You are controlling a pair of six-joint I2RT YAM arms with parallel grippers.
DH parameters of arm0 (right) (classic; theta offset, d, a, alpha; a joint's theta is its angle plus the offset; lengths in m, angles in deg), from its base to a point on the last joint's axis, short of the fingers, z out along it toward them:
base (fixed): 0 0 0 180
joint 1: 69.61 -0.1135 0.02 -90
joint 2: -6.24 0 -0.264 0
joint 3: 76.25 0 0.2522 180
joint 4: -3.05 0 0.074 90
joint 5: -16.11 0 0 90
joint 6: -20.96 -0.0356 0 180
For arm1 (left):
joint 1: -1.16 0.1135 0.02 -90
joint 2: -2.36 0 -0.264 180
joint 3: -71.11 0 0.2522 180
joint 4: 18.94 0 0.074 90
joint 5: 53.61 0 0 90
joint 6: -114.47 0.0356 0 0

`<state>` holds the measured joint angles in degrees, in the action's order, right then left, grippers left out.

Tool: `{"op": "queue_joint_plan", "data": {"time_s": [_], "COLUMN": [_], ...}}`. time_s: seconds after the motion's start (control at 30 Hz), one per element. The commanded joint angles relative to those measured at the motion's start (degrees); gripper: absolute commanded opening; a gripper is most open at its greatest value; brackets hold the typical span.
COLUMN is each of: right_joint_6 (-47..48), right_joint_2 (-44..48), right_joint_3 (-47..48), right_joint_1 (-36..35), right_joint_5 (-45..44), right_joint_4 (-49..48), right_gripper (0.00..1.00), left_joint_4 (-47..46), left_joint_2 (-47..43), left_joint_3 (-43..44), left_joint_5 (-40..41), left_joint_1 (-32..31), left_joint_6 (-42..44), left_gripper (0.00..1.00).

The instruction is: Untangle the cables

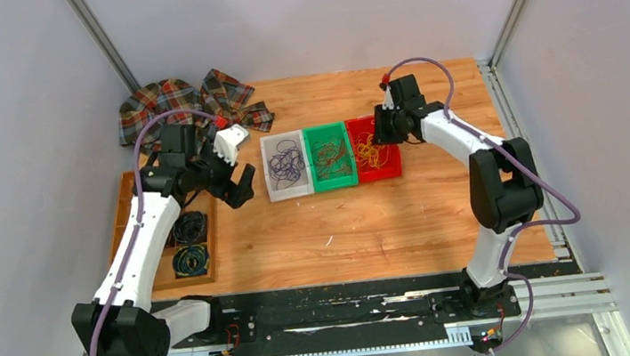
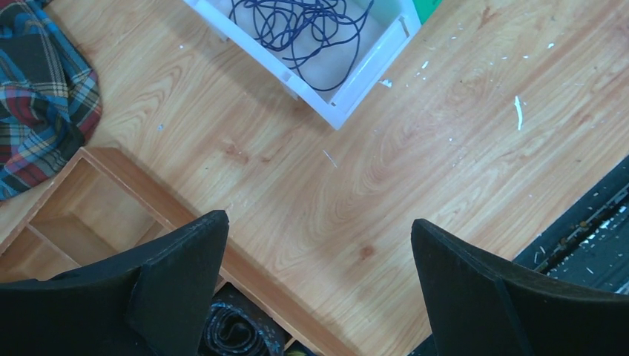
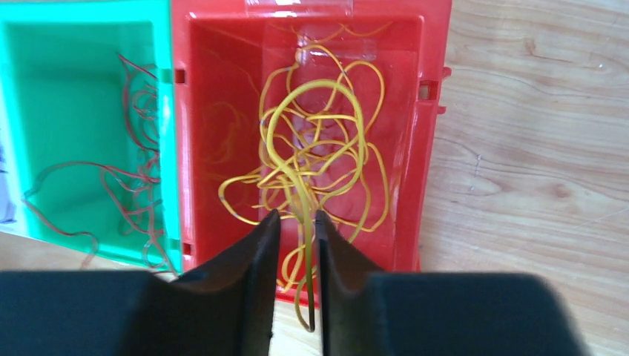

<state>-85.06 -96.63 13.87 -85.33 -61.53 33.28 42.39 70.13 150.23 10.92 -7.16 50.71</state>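
Three bins stand side by side mid-table (image 1: 371,225): left bin (image 1: 291,193), middle bin (image 1: 335,183), right bin (image 1: 381,173), each with cables (image 1: 284,162) inside. Cloth (image 1: 186,99) lies upper left, tray (image 1: 189,283) at the left edge below it.

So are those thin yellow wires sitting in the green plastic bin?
No, the thin yellow wires lie in the red plastic bin; the green plastic bin beside it holds reddish-brown wires.
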Motion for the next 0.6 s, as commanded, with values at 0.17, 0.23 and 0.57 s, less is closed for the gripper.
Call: {"op": "queue_joint_plan", "data": {"time_s": [0.17,0.23,0.57], "right_joint_6": [2.24,2.29,2.01], "right_joint_2": [6.42,9.9,31.72], "right_joint_3": [4.5,3.96,-11.94], "right_joint_1": [-0.77,-0.78,-0.04], "right_joint_5": [-3.96,-4.02,-24.73], "right_joint_4": [6.13,6.11,3.27], "right_gripper": [0.72,0.73,0.77], "left_joint_4": [-6.52,-7.74,-26.11], "left_joint_2": [-0.69,-0.35,-0.37], "left_joint_3": [-3.49,-3.48,-14.07], "left_joint_5": [3.26,2.87,4.56], "left_joint_1": [2.49,3.77,9.3], "left_joint_6": [-0.37,-1.28,-7.85], "left_gripper": [0.98,0.98,0.98]}}
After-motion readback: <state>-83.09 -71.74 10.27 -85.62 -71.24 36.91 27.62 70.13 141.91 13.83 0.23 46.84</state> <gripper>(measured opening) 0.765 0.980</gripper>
